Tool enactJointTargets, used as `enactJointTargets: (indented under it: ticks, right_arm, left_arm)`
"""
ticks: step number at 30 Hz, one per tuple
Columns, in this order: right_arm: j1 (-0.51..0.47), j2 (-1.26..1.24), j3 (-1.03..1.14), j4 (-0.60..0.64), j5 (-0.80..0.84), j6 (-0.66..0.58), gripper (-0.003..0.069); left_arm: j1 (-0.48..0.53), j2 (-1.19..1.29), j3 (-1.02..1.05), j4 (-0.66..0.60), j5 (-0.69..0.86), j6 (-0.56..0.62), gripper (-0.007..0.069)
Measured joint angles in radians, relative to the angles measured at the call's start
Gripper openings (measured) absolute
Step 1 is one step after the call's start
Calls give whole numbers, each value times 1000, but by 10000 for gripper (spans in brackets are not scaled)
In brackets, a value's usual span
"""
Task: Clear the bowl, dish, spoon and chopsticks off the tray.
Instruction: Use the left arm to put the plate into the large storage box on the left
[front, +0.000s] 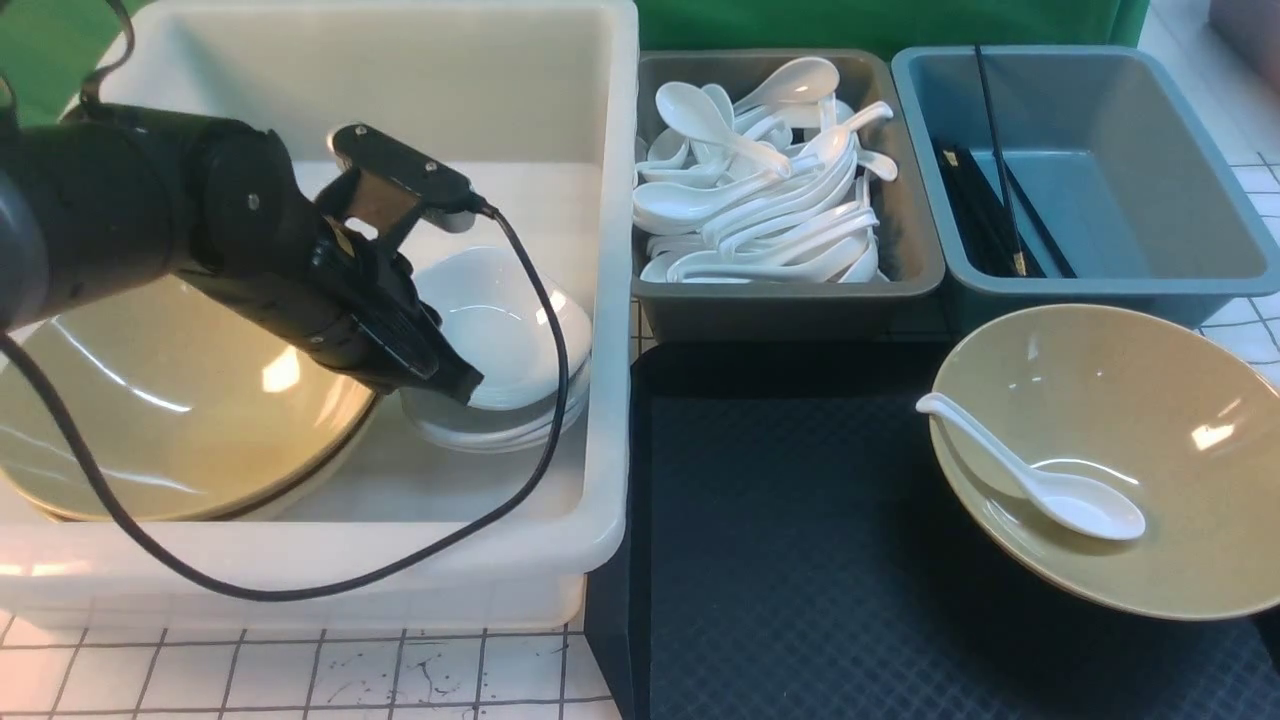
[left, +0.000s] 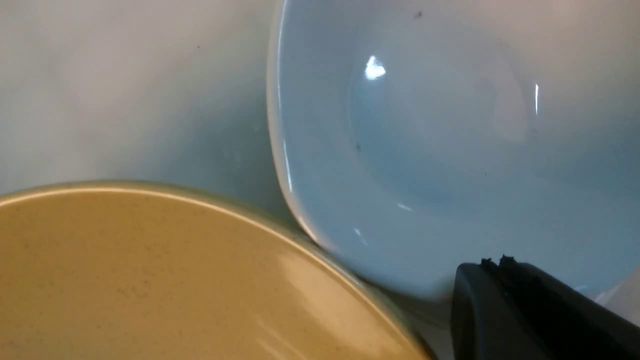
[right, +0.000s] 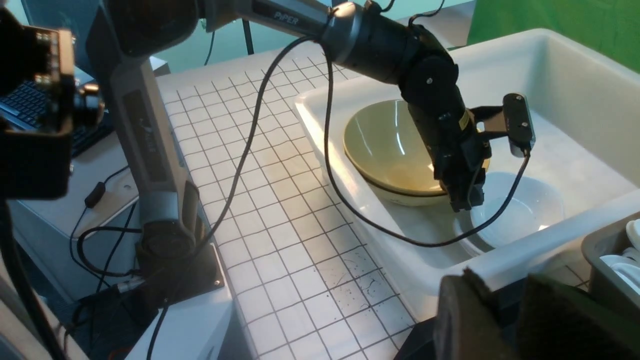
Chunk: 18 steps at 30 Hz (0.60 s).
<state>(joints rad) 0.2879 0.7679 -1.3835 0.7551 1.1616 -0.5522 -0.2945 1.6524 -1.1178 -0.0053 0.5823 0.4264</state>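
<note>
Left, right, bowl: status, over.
Left gripper shut, over the white tub. Right gripper slightly open, nothing visible between fingertips. Bowl on tray, spoon lying in it, in the way.

We are viewing a white tabletop (front: 270, 672) ruled with dark grid lines.
Toward its left edge we are seeing the white tub (front: 612, 300) sitting directly on the grid, with scattered dark marks (front: 430, 680) showing on the surface between the tub and the near edge. Just beside the tub, on the side toward the right edge, the dark tray (front: 780, 560) is lying flat and reaching toward the near edge. Beyond the tray, toward the far edge, we are finding the brownish-grey bin (front: 770, 315) and the blue-grey bin (front: 1215, 230) standing side by side.
</note>
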Motion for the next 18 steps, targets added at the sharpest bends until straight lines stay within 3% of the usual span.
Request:
enactJointTargets:
  ticks: [11,18]
  right_arm:
    - [0,0,0,0,0,0,172]
    - [0,0,0,0,0,-9,172]
  left_arm:
    - [-1,-15,-38,21,-40,-5,-1]
    - [14,-44,-120,75,-21,-83,-1]
